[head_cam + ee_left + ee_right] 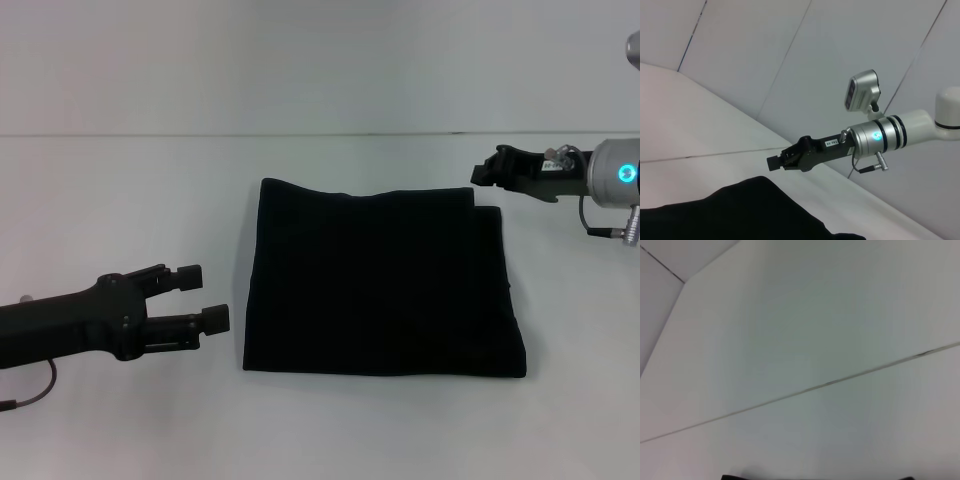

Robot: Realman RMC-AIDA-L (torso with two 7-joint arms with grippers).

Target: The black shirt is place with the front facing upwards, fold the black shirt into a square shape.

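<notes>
A black shirt (380, 285) lies folded into a rough square at the middle of the white table (120, 200). The left gripper (205, 296) hovers just off the shirt's left edge, fingers spread and holding nothing. The right gripper (483, 172) hangs by the shirt's far right corner; whether it is open cannot be told.

Both arms end in matte black hardware: the left gripper (205, 297) has chunky rubbery pads, the right gripper (483, 172) sits on a silver wrist with a glowing cyan ring, thin cable dangling.
</notes>
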